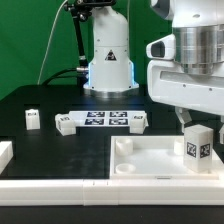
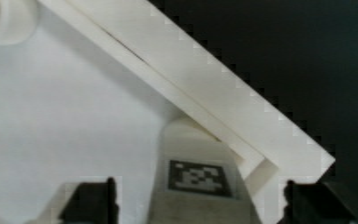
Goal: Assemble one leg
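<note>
Black tabletop (image 1: 40, 95), green backdrop. Small tagged block (image 1: 32, 118) near left edge; marker board (image 1: 105, 120) mid-tabletop. Tray (image 1: 160, 160) at front right corner. Leg (image 1: 197, 143) (image 2: 197, 172) upright inside, against tray rim. Gripper (image 2: 201, 203) released, fingers (image 2: 96, 200) flanking leg with gaps.

Inside the tray (image 1: 160, 165) the leg (image 1: 197, 146) stands just beside the raised wall (image 2: 211, 95), leaving a finger little room on that side. The hand (image 2: 197, 207) straddles it with a gap at each finger. The tray floor toward the exterior view's left has two round holders. On the table (image 1: 50, 145), open surface lies before the marker board (image 1: 100, 119), whose ends are crowded by small blocks (image 1: 66, 124). The arm's base (image 1: 108, 60) blocks the way behind.
</note>
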Tool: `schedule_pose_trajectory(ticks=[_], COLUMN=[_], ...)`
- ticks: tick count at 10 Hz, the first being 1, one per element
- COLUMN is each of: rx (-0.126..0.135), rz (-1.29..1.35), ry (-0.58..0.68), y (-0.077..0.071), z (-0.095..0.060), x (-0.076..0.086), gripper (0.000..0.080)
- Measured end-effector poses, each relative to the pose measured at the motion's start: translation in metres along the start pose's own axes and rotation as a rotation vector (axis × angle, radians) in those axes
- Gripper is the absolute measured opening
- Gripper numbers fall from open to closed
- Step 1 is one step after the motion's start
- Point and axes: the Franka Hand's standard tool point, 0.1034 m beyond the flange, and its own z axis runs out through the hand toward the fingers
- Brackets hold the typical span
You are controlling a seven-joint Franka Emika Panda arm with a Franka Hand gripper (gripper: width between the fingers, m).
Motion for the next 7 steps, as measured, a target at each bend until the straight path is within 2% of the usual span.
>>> schedule_pose_trajectory(ticks=[1, 2, 3, 6, 7], rx=[-0.003, -0.008, -0.018, -0.054, -0.053], rz=[-0.050, -0.134, -0.279, -0.671, -0.803], ry=[-0.001, 0.005, 0.015, 0.040, 0.042], y=[-0.0006, -0.0011, -0.0011, -0.0028, -0.0011], z=[-0.0003, -0.0001, 0.0009, 0.0019, 0.0028], x=[0.0011, 0.0008, 0.0005, -0.0001, 0.0049], gripper=[0.0558, 0.0630, 0.0644, 0.0648, 0.0648])
